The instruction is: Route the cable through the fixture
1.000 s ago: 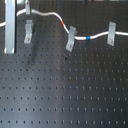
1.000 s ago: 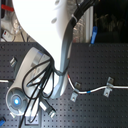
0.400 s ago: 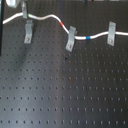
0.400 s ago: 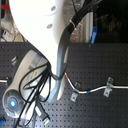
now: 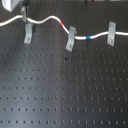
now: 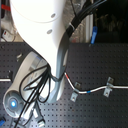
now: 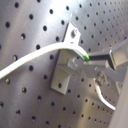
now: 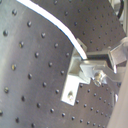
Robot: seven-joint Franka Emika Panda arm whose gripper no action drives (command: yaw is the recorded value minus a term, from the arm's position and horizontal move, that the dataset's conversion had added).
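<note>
We count 1 cable, white, running along the far edge of the desk in the first exterior view, with 1 red band and 1 blue band. We count 3 grey bent-metal clips in that view: the fixture toward the first exterior view's left, a middle clip, and a right clip. The cable passes over or against all 3; the red band lies between the fixture and the middle clip, the blue band between the middle and right clips.

We count 1 gripper, hanging just above the fixture. In the first wrist view its jaws reach to the cable beside the fixture; we cannot tell whether they are clamped on it.

No legible writing shows.

The desk is a black perforated board with a regular hole grid. In the second exterior view the white arm with black hoses hides much of the board.
</note>
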